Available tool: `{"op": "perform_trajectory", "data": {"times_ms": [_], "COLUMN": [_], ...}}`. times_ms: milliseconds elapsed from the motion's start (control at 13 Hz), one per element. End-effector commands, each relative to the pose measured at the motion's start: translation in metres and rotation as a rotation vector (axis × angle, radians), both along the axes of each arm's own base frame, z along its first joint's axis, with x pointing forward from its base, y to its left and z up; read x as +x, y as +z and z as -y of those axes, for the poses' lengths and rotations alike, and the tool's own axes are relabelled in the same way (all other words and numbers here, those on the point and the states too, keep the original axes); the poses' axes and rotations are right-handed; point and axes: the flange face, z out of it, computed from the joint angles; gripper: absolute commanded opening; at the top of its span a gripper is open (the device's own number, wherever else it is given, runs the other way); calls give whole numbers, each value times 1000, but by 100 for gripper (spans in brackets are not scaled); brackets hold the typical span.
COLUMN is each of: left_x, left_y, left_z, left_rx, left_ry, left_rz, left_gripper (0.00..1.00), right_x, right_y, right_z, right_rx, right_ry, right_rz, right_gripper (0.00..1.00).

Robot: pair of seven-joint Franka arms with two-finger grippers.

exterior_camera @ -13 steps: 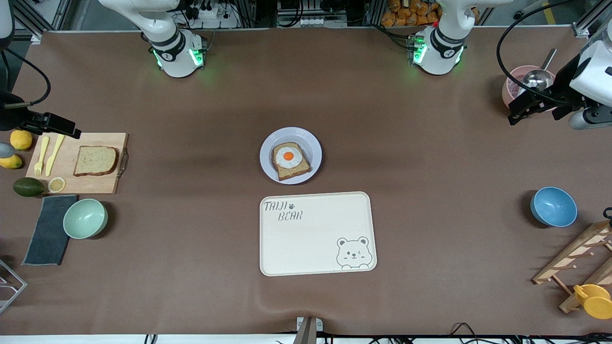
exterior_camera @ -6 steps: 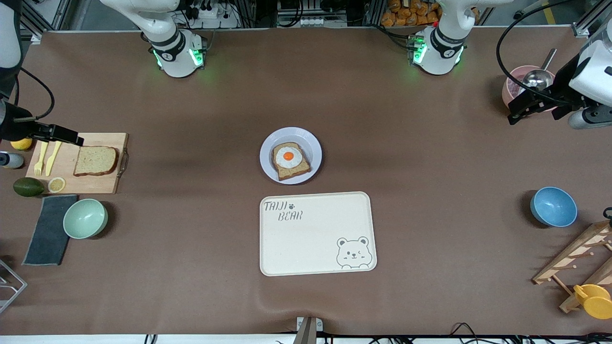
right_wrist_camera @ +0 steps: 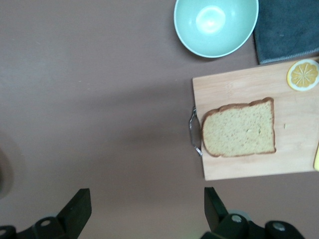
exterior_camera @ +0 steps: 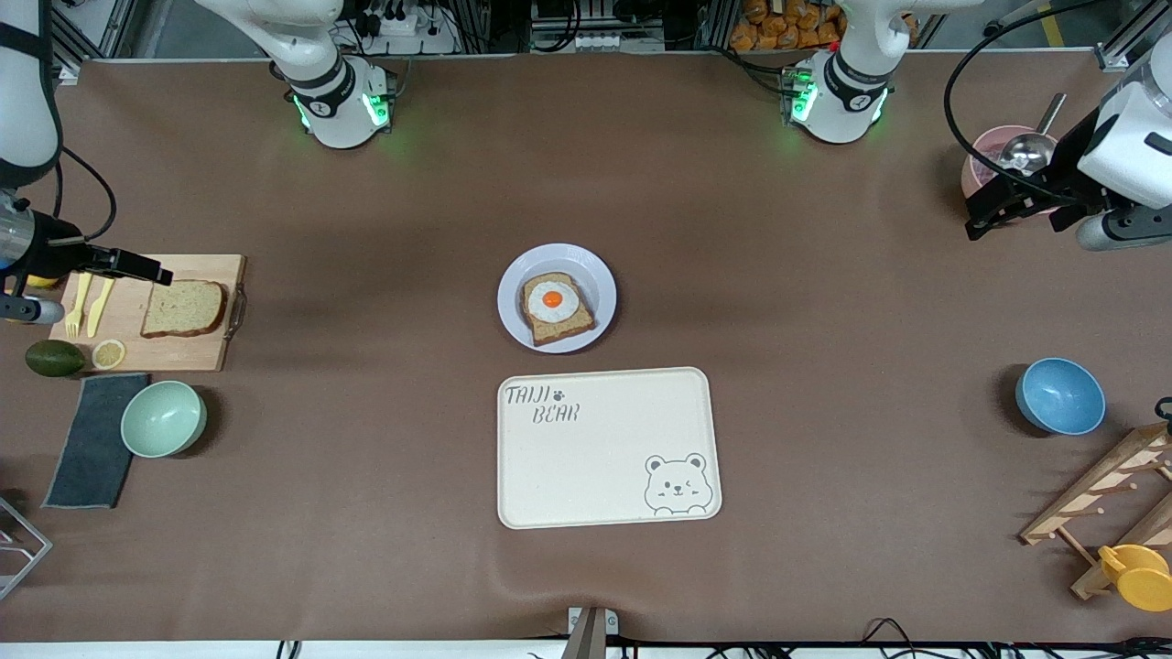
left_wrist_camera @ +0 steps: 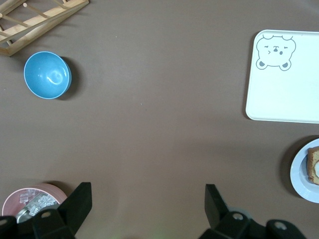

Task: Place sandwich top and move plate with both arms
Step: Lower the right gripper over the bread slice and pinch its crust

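Front view: both my grippers, right gripper [exterior_camera: 151, 273] and left gripper [exterior_camera: 984, 218], gape empty; sandwich top [exterior_camera: 183, 308] waits well apart from the plate [exterior_camera: 557, 260], nothing done.

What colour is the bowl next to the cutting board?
Mint green. The bowl shows best in the right wrist view, beside the wooden cutting board.

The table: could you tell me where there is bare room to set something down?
The bear-printed tray is bare, as is the cloth between plate and blue bowl. It is crowded around the cutting board, which bears the sandwich top.
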Motion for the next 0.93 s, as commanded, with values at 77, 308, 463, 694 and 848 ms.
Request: {"op": "perform_trajectory", "data": {"times_ms": [77,308,463,694,848], "left_x": [-3,-2,1,2,3], "left_y": [0,4,-1,0,-3], "left_z": [2,0,3,1,1], "left_rx": [-18,-21,-21,-20,-20], "left_ry": [-13,-9,-13,-10,-10], "left_rz": [-27,-15,-16,-15,-19], "left_gripper": [100,100,100,100,100], "right_x": [-23,-24,-22,-28,-31], "right_y": [-32,-62,-77,-106,-130], "right_z": [28,63,78,103,121], "right_rx": [30,42,38,69,67], "right_ry": [5,49,76,100,102], "right_rz": [41,51,67,63,67], "right_gripper": [100,100,100,98,91]}}
